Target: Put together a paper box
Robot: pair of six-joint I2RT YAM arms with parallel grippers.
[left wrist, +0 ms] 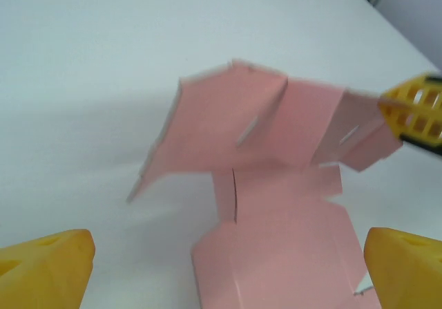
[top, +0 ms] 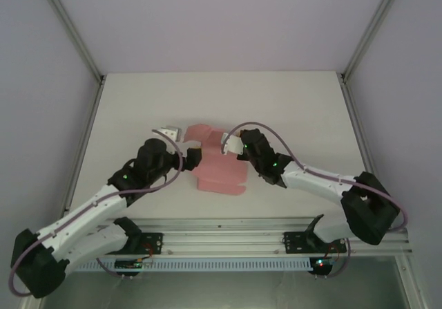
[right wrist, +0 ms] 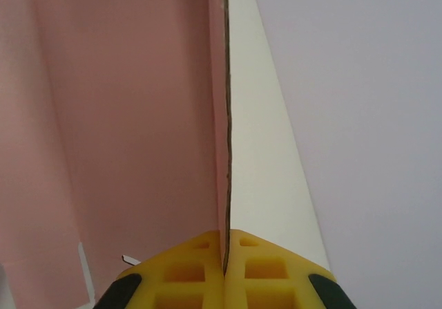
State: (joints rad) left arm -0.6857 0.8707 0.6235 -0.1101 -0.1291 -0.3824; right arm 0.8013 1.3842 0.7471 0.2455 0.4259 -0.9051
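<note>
Pale walls close in a white desk (top: 276, 108), and along its near edge runs a metal rail (top: 228, 227) with two arms bolted to it. From its base the left arm (top: 90, 212) reaches inward and away, elbow low. The right arm (top: 324, 181) mirrors it from the other side, so the pair lean in toward the middle of the desk.

Two end effectors meet there at one box (top: 217, 171), a pink card sheet partly folded, with its near panel flat on the desk and its far panels lifted. The left end effector (top: 179, 145) stands wide, its two yellow fingertips (left wrist: 48, 267) far apart to either side of the near panel, gripping nothing. The right end effector (top: 226, 143) is clamped on the edge of a raised flap at the box's far right, the card pinched between both pads (right wrist: 193, 267). Two slits show in the lifted panels. Beyond the box the desk runs on to the back wall.
</note>
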